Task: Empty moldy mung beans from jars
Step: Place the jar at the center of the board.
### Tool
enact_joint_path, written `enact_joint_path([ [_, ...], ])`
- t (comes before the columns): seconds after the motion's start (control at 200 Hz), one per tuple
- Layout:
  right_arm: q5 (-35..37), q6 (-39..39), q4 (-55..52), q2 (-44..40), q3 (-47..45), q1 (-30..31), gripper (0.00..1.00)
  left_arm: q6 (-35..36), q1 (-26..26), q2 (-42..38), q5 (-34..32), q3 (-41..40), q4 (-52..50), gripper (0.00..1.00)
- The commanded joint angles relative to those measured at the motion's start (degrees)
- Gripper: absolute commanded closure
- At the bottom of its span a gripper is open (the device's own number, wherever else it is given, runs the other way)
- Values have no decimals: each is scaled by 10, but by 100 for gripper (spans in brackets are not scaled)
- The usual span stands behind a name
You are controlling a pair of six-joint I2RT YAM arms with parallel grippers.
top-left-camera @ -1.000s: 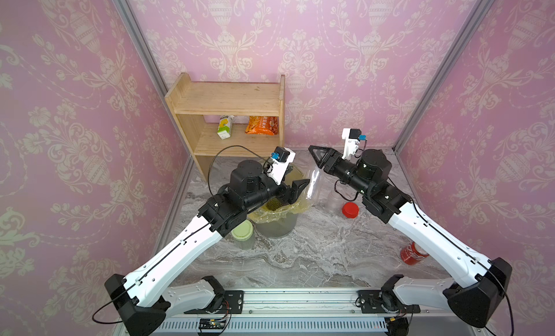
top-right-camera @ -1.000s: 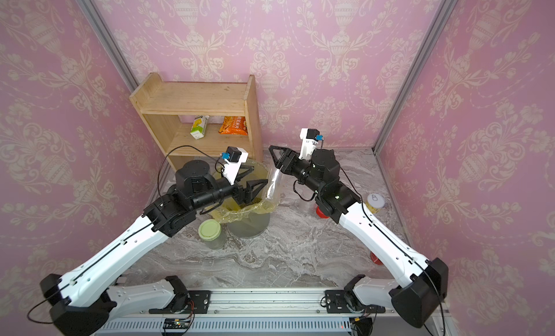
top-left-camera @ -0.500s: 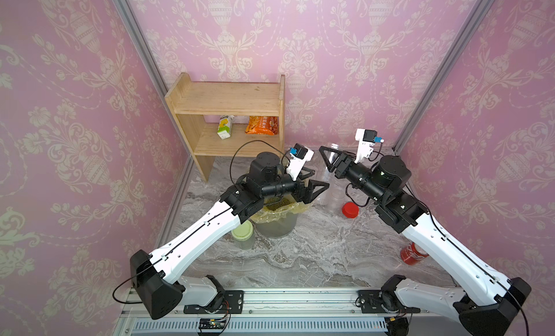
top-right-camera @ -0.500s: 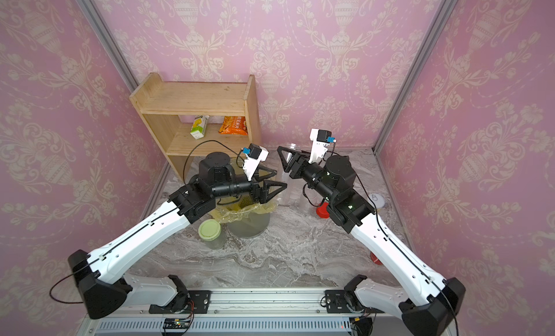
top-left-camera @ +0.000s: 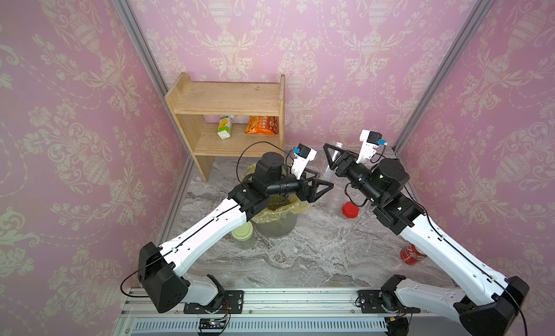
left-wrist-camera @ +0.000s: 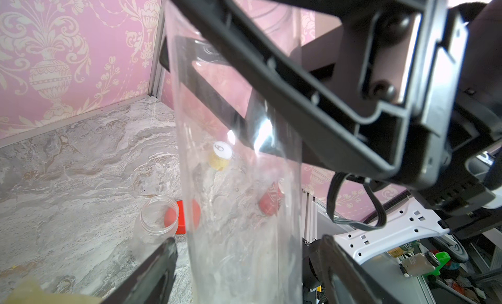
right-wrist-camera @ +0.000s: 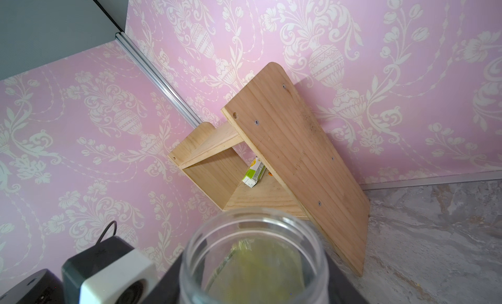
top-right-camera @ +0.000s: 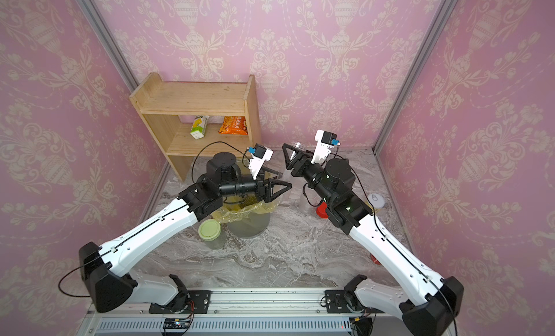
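Note:
My right gripper is shut on a slim clear jar, lidless and apparently empty, held off the table near the back. My left gripper is open around the jar's lower end. In the left wrist view the jar stands between the fingers with a gap on each side. The right wrist view looks over the jar's open mouth. Mung beans lie in a bin lined with a yellow bag under the left arm. A green-lidded jar stands beside the bin.
A second lidless clear jar stands on the marble table with a red lid next to it. A red can lies at the right, and a yellow tin stands behind the right arm. A wooden shelf fills the back left corner.
Both grippers and the slim jar have shifted right, away from the bin's mouth. The left jaws have widened around the jar. Little has moved in the last half second.

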Motion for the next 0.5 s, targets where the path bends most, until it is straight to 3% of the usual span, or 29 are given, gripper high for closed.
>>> enact_joint_path([
  [0.0, 20, 1, 28, -11, 0, 0, 48, -14, 3, 13, 25, -3, 5, 17],
  [0.26, 24, 9, 31, -7, 3, -3, 47, -20, 3, 12, 9, -22, 13, 19],
  [0.495, 22, 24, 35, 0, 0, -6, 46, -1, 3, -7, -28, -41, 27, 32],
])
